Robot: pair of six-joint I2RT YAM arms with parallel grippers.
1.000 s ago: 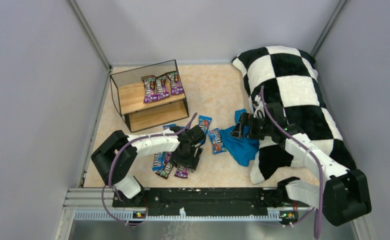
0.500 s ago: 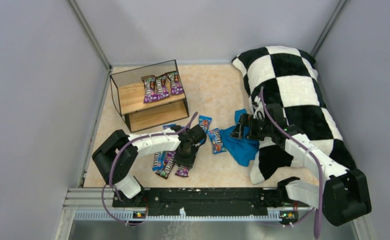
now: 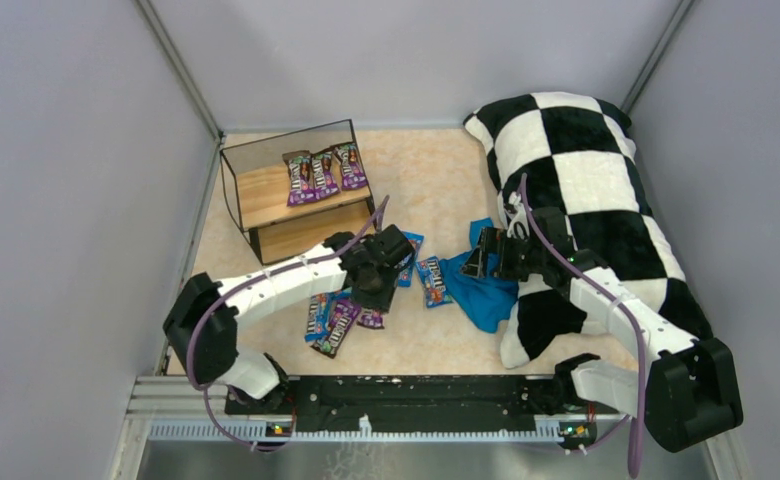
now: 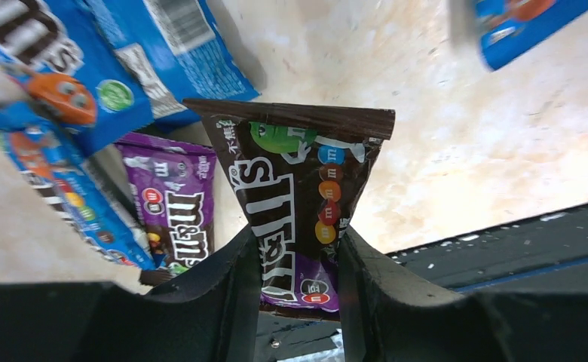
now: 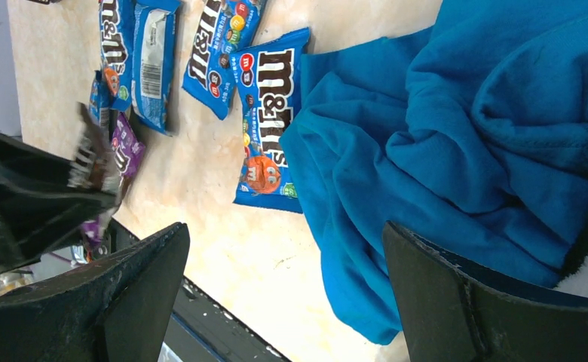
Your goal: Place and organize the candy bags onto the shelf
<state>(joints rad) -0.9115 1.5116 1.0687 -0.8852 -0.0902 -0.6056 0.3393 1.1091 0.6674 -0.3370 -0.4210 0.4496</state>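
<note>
My left gripper (image 3: pixel 371 300) holds a dark brown and purple candy bag (image 4: pixel 302 188), lifted above the table; the bag hangs from it in the top view (image 3: pixel 370 317). Below it lie one more purple bag (image 3: pixel 336 325) (image 4: pixel 174 204) and blue bags (image 4: pixel 65 83). Three purple bags (image 3: pixel 319 172) lie on the shelf's top board (image 3: pixel 266 195). Blue bags (image 3: pixel 433 281) (image 5: pixel 268 124) lie mid-table beside the blue cloth. My right gripper (image 3: pixel 478 262) (image 5: pixel 283 286) is open and empty, hovering over the cloth's left edge.
A blue cloth (image 3: pixel 486 285) (image 5: pixel 464 151) lies against a big black-and-white checkered pillow (image 3: pixel 586 190) at the right. Grey walls enclose the table. The black rail (image 3: pixel 416 395) runs along the near edge.
My left gripper has risen and moved away from the near pile toward the shelf, carrying the dark candy bag. The right arm has not moved.
</note>
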